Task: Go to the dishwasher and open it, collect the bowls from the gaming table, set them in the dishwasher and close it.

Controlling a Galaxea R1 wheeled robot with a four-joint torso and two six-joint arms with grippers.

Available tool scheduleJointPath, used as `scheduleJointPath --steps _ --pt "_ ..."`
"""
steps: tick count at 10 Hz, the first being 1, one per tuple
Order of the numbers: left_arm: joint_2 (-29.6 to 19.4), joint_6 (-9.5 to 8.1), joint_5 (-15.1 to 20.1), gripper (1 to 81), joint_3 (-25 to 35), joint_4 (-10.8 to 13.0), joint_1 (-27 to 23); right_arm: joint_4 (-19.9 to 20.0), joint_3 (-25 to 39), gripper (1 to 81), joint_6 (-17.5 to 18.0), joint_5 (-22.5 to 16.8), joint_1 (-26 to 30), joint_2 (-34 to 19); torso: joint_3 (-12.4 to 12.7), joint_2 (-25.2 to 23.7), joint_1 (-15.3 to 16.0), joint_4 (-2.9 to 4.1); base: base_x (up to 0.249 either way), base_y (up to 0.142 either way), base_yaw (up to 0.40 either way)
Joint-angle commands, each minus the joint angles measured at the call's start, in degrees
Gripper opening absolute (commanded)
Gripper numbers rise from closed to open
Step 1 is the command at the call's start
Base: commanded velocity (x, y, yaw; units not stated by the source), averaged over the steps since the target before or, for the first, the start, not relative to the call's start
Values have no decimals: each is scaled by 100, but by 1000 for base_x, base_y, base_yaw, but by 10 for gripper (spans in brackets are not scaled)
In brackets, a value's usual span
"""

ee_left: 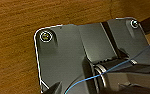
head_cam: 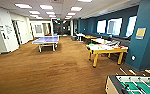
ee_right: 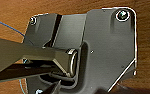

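**Gaming table sits ahead on the right, across the carpet**

The gaming table [head_cam: 107,51], white-topped with a bright yellow edge and yellow legs, stands by the dark blue wall [head_cam: 146,37], well apart from the robot. Small bright things lie on its top, likely the bowls [head_cam: 98,46], though too blurred to count. Driving well here means steering clear of the foosball table [head_cam: 133,85] nearby. Whether either gripper is wide or narrow, I cannot tell.
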Motion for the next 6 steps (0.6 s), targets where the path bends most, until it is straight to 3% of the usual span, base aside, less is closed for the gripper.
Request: scheduleJointPath --steps 1,3,6 --pt "-29 -10 283 811 -6 -18 -301 -35 -11 811 -25 -251 245 -42 0 0 7 0 143 0 0" --pt "-29 -10 283 811 -14 -18 -292 -44 -11 811 -25 -251 237 -42 0 0 7 0 141 0 0" --pt "-29 -1 292 811 -14 -18 -293 -44 -11 811 -25 -251 237 -42 0 0 7 0 142 61 0"
